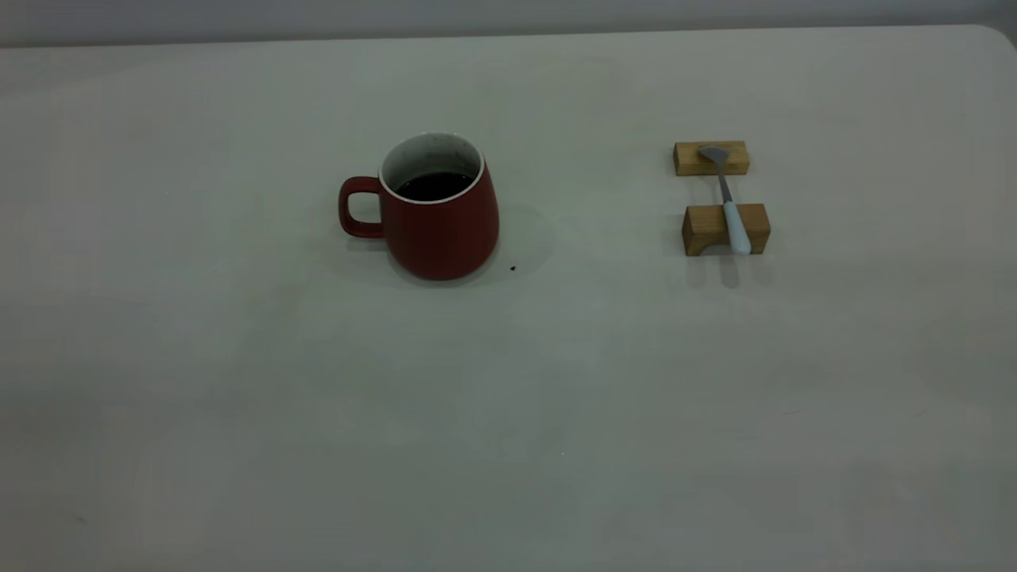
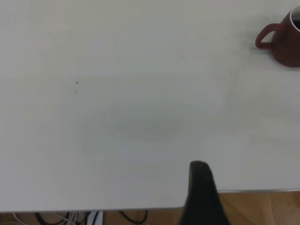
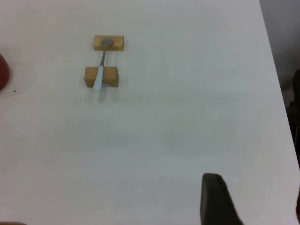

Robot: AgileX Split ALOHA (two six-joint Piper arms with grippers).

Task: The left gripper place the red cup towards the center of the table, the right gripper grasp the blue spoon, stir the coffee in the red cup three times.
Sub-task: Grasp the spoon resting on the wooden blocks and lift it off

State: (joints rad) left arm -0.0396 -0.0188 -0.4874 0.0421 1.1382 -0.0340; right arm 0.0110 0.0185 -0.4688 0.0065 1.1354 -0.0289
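Observation:
The red cup point(image 1: 441, 230) stands upright a little left of the table's point(image 1: 508, 413) middle, handle pointing left, with dark coffee point(image 1: 435, 186) inside. To its right the blue spoon point(image 1: 732, 214) lies across two wooden blocks, bowl on the far one. Neither arm shows in the exterior view. In the left wrist view the cup point(image 2: 286, 40) is far off; my left gripper point(image 2: 251, 187) shows one black finger point(image 2: 200, 187) with nothing beside it. My right gripper point(image 3: 255, 190) hangs well short of the spoon point(image 3: 99, 77), one finger point(image 3: 213, 199) showing, empty.
The far block point(image 1: 711, 158) and the near block point(image 1: 703, 229) carry the spoon. A tiny dark speck point(image 1: 512, 268) lies just right of the cup's base. The table's near edge point(image 2: 140, 209) runs close under the left gripper, with wooden floor and cables beyond.

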